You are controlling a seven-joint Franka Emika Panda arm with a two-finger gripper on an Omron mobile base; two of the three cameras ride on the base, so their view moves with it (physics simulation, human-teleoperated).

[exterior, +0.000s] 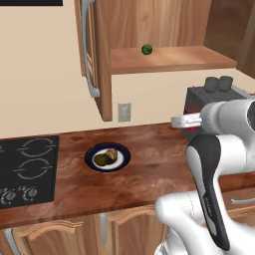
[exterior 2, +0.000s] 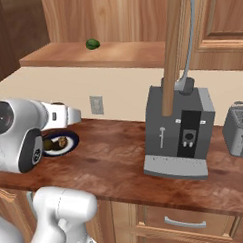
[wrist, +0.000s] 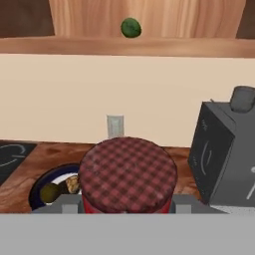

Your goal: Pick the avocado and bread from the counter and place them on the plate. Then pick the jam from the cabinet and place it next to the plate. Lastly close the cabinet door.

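Observation:
In the hand view the jam (wrist: 128,174), a red jar with a checked red lid, sits between my fingers, and my gripper (wrist: 127,205) is shut on it. From the left base view the gripper (exterior: 183,121) hangs above the counter (exterior: 149,174), right of the plate (exterior: 90,158), with a sliver of red jam (exterior: 191,129) under it. The blue-rimmed plate (exterior 2: 73,141) carries the avocado (exterior: 101,160) and the bread (exterior: 112,154), side by side. Above, the cabinet (exterior: 169,59) stands with its cabinet door (exterior: 93,60) swung open.
A green ball (exterior: 147,49) rests on the cabinet shelf. The black stovetop (exterior: 27,169) lies left of the plate. A grey coffee machine (exterior 2: 179,131) and a toaster (exterior 2: 239,128) stand to the right. The open door's edge (exterior 2: 173,51) hangs over the coffee machine.

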